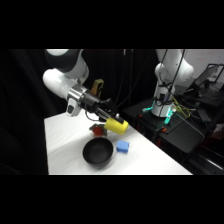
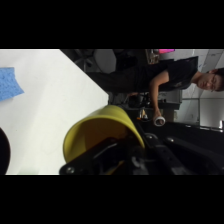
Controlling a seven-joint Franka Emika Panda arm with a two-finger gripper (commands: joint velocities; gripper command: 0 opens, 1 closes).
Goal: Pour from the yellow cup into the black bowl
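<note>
The yellow cup [image 1: 116,125] lies tipped on its side in the air, above and to the right of the black bowl [image 1: 97,152], which stands on the white table [image 1: 65,145]. My gripper [image 1: 111,121] reaches in from the left and is shut on the cup. In the wrist view the yellow cup [image 2: 100,132] fills the lower middle with its open mouth turned toward the camera, gripped by my gripper [image 2: 117,156]. A sliver of the black bowl [image 2: 2,150] shows at the left edge. I cannot tell what the cup holds.
A blue block [image 1: 122,147] lies just right of the bowl, also seen as the blue block [image 2: 9,84] in the wrist view. A red-and-green object [image 1: 98,130] sits behind the bowl under my gripper. A second white arm [image 1: 167,75] stands beyond the table. A person [image 2: 200,80] stands past the table's edge.
</note>
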